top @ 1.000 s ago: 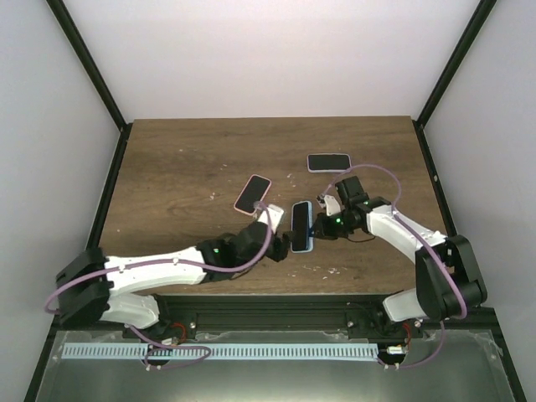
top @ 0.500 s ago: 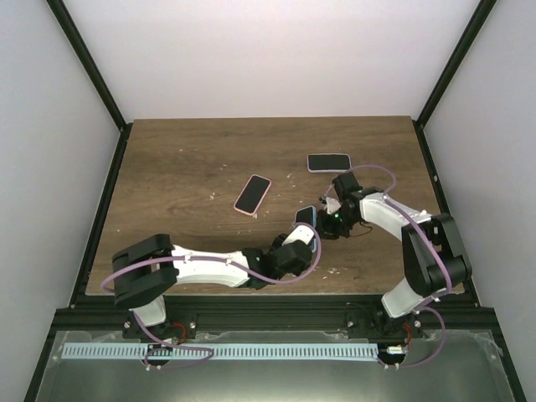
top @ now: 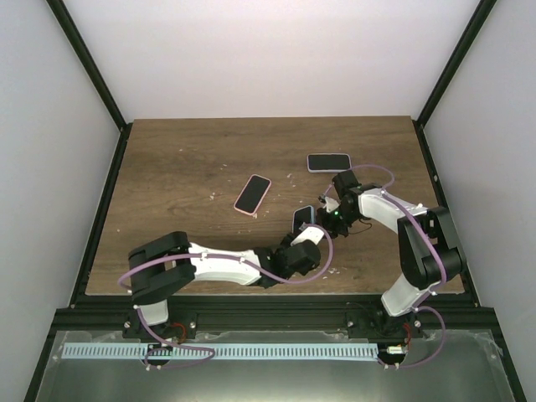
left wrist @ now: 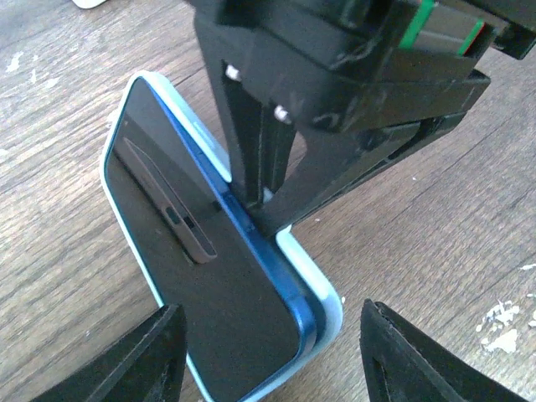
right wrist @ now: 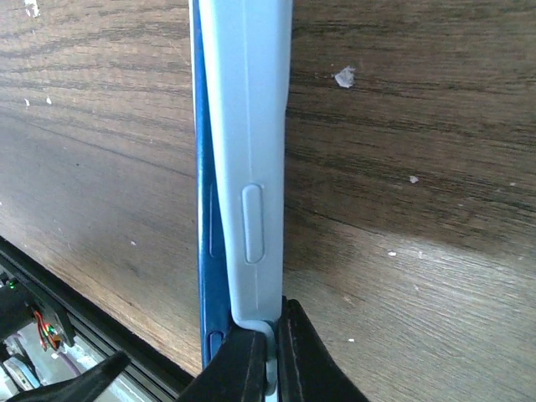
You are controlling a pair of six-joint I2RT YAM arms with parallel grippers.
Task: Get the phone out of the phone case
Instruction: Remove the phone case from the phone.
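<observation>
R hand (right wrist: 270,356) is pinched tight on the side wall of the light-blue phone case (right wrist: 251,151), which sits btwn the two hands toward the front of the bench (top: 184,167), right of centre. L hand (left wrist: 272,360) is spread wide, fingers either side of the near end, gripping nothing. The dark-blue phone (left wrist: 201,285) is mostly in the case, but its frame rides proud of the rim at one corner. I'd say approx halfway: one edge peeled, phone not out yet. Left to do: free the other edges & lift it clear.

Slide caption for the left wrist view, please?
Right gripper pinches light-blue phone case rim around the dark-blue phone; left gripper open astride it.
</observation>
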